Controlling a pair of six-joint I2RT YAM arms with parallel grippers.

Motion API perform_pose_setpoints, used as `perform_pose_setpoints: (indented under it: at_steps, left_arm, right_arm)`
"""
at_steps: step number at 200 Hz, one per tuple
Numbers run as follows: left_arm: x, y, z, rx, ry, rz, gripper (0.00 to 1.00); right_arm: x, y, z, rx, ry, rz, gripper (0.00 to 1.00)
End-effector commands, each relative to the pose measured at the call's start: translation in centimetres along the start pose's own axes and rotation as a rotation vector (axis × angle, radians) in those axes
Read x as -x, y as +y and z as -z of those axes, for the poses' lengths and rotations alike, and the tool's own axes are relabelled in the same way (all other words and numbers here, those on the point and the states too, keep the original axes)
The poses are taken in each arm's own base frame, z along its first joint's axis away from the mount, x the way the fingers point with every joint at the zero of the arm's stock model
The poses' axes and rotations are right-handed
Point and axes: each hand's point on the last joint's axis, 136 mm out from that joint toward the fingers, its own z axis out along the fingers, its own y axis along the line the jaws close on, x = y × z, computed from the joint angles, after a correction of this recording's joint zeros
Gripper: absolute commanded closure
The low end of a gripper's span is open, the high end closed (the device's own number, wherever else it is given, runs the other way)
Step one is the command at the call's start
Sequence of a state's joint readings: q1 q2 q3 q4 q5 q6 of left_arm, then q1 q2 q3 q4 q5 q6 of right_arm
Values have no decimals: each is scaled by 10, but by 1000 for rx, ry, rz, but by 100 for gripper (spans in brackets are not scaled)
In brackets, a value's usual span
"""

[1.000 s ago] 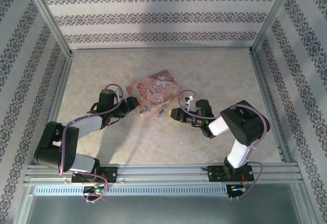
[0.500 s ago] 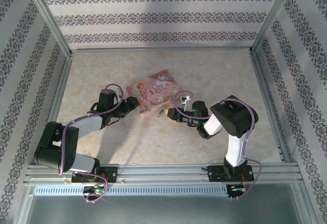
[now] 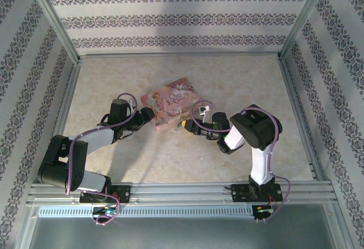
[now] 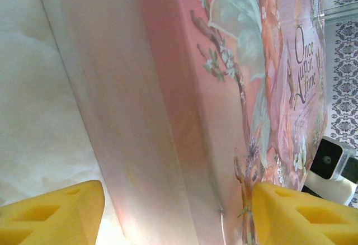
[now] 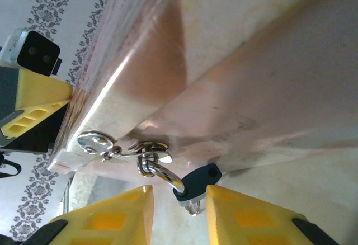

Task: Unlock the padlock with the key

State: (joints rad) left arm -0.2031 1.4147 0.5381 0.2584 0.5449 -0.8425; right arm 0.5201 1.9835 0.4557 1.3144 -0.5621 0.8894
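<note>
Two right fingers (image 5: 251,220) flanking padlock (image 5: 196,182), box (image 5: 140,77) edge close

A staged robot test cell is indicated by a beige marbled counter (image 3: 142,164) boxed in by aluminium framing (image 3: 54,19) and damask-striped wallpaper panels (image 3: 182,19), with 2 cabled arms (image 3: 94,141) bolted onto metal rails (image 3: 182,192) at its near edge.

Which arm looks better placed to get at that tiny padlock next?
Right. The right gripper has the padlock right at its fingertips, hanging off the box. The left gripper flanks the box's opposite end, away from it.
</note>
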Motion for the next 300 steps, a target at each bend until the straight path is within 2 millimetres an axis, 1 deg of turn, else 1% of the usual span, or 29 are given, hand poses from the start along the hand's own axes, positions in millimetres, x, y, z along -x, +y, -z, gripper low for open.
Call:
perform_pose_setpoints:
  at_steps: [1,23,71,110,170,213,257,300]
  left_arm:
    - [-8,9,-3,56,31,-1,31]
    - [-8,9,-3,55,29,-1,31]
    - [-7,8,-3,55,30,-2,31]
    - [-7,8,-3,55,30,-2,31]
    - [-7,8,-3,56,29,-3,31]
    - [-7,10,-3,59,30,-3,31]
    - [-9,12,-3,61,31,-2,31]
    - [-9,11,-3,58,31,0,31]
  right_arm:
    - [6,10,-6,41,-27,19,69]
    - [7,8,-7,38,-31,14,70]
    - [9,11,-11,48,-32,13,73]
    - [9,12,-13,50,-34,9,78]
    - [10,10,-10,35,-46,-2,89]
    - [17,14,-4,31,-80,-10,95]
    - [26,18,1,20,-126,-40,98]
    - [36,12,4,-9,-188,-138,99]
